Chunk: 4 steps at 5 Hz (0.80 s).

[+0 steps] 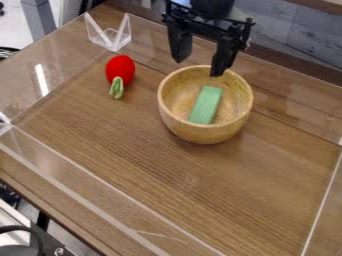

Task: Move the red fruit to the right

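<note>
Running across the foreground, the clear plastic wall (147, 222) of a shallow enclosure is edging the wooden bench (120, 150), with similar transparent walls standing along the left and right sides. Farther back, a round wooden bowl (205, 125) is sitting on the bench right of centre, and a flat green rectangular block (206, 104) is lying inside it, leaning against the inner slope. The red fruit (119, 70) is lying on the bench to the left of the bowl, well apart from it, with its light-green leafy end (116, 88) pointing toward the camera. Behind the fruit, near the back wall, a small clear plastic piece (107, 35) shaped like a V is standing upright. The black hand (199, 58) is hanging over the far rim of the bowl, pointing downward, with its two fingers (178, 42) spread wide and gripping nothing; the right finger's tip is appearing just above the bowl's back edge, while the fruit is lying off to its left, untouched.
</note>
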{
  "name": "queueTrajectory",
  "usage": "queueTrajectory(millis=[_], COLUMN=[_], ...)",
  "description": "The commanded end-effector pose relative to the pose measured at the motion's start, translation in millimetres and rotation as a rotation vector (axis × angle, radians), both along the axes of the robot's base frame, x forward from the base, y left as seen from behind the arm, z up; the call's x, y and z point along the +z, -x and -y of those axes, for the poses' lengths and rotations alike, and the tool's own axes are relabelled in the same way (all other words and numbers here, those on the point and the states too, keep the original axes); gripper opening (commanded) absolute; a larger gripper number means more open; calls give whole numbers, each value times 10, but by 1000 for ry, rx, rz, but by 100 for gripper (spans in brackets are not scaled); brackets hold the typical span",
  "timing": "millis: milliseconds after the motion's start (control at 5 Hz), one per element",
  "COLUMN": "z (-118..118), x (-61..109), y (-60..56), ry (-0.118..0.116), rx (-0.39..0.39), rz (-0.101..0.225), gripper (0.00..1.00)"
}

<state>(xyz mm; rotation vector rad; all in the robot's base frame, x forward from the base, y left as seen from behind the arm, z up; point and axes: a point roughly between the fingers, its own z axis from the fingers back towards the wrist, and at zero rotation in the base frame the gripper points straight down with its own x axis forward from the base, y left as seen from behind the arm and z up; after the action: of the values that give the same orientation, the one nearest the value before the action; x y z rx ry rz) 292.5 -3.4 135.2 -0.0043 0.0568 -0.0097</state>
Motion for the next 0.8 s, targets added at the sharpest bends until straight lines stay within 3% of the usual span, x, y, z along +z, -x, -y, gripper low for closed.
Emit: queueTrajectory(millis=[0, 400, 600], z=[-200, -861, -1148], x=[20, 170, 70], y=[6, 76, 35], ry=[-6, -24, -27], rx=[20, -12, 52], rz=[6, 47, 53], gripper=[100, 100, 100])
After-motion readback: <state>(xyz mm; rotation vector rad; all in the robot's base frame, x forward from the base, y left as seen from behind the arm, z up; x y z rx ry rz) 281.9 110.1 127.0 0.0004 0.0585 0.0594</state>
